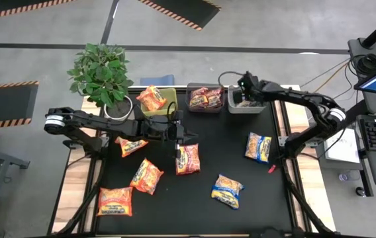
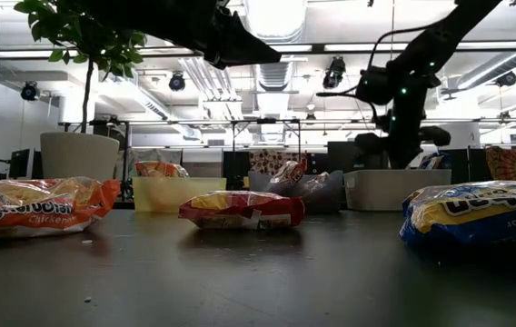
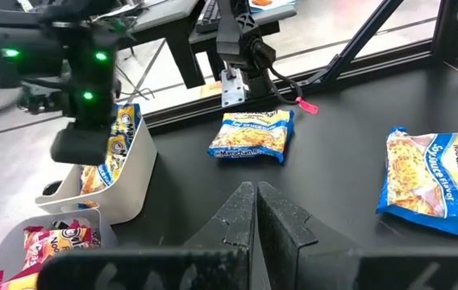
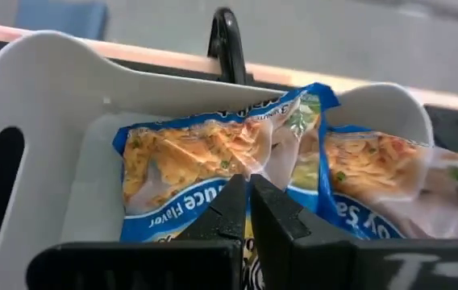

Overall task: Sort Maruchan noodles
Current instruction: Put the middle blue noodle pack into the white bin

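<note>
Two blue packets (image 4: 213, 173) in grey bin (image 4: 43, 121) under right fingers (image 4: 249, 211) pressed together, left fingers (image 3: 255, 211) likewise, six packets (image 1: 188, 159) on table (image 1: 241, 152).

Orange packets: one (image 1: 115, 201) at the front left, one (image 1: 146, 176) beside it, one (image 1: 131, 146) under the left arm
Red packet (image 1: 188, 158): flat, mid-table
Blue-and-yellow packets: two loose (image 1: 228, 190) (image 1: 258, 147); two in the white bin (image 4: 205, 161)

Lab: hazard-striped floor (image 1: 175, 12), exposed ceiling ducts (image 2: 272, 23).
</note>
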Tool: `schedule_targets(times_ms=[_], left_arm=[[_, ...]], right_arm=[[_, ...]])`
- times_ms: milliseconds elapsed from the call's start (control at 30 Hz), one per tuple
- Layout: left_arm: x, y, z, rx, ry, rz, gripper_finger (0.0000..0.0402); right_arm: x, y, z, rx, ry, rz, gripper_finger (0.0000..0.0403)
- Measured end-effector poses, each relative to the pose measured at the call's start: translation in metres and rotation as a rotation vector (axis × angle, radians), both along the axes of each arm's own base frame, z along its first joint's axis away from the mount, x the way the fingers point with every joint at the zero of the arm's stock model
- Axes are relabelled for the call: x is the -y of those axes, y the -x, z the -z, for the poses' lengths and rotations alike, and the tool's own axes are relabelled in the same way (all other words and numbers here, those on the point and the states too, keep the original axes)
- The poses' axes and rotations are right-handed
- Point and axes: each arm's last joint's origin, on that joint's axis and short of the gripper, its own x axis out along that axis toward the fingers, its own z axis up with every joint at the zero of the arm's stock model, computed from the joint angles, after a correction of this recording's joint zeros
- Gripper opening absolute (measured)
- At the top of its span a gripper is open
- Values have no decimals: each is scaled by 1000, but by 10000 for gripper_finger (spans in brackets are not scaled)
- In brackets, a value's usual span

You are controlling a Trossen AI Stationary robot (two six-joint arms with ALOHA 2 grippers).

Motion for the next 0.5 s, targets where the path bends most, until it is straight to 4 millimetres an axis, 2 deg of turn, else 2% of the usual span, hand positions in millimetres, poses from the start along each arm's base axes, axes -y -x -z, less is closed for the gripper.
schedule_targets(times_ms=[133,267,500], left_arm=[[0,0,0,-1,-8,2,0],[0,0,0,-1,-9,3,0],[0,0,1,-13,-10,3,0]], right_arm=[[17,4,-6,-41,-101,28,9],[29,-2,-7,-108,-160,5,9],[46,-17,16,-178,-233,-12,9]])
